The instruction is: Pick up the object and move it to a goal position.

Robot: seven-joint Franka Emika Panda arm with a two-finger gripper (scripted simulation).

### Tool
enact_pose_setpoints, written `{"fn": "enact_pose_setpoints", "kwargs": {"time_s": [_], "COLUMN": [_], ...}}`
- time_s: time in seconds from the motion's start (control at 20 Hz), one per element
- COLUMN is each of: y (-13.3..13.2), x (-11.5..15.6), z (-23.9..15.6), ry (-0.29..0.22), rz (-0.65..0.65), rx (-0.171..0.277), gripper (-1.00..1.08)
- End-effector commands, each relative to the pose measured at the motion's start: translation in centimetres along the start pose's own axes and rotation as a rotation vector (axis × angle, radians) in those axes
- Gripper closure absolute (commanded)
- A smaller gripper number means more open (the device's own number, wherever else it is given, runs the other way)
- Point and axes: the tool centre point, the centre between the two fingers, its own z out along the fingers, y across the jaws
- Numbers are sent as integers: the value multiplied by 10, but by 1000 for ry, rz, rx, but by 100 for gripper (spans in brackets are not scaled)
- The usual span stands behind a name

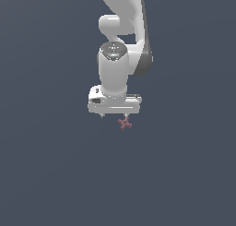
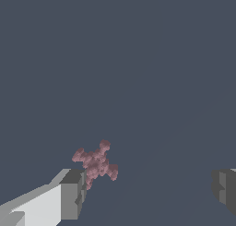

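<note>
The arm hangs in the upper middle of the exterior view, and the hand (image 1: 114, 114) sits low, just above the object (image 1: 125, 124), a tiny reddish-pink jack of crossed prongs a little below centre. The wrist view shows it plainly: the hand (image 2: 150, 190) stands wide, one finger (image 2: 71, 195) at the lower left of that frame, the other at the lower right edge. The object (image 2: 96, 163) sits right up against the lower-left finger, touching or nearly so, with a big gap on its other side. Nothing is gripped. By my reading this is the pick-up step, with the hand lined up but off-centre. The next move calls for closing on the jack, and such short prongs could slip or be nudged aside, so centring first looks wise. No goal marker shows anywhere.
</note>
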Motion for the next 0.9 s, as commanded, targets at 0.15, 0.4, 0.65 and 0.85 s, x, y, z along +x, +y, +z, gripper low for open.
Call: {"fn": "enact_pose_setpoints", "kwargs": {"time_s": [0.15,0.4,0.65,0.85], "y": [2,9,10,4], "x": [1,6,6,3], "z": [0,-3,-3,5], "ry": [3,15,16,13], "rz": [-7,-37,-40,-66], "rx": [-4,-22,-23,-20], "gripper": [-92,-92,-92,-92]}}
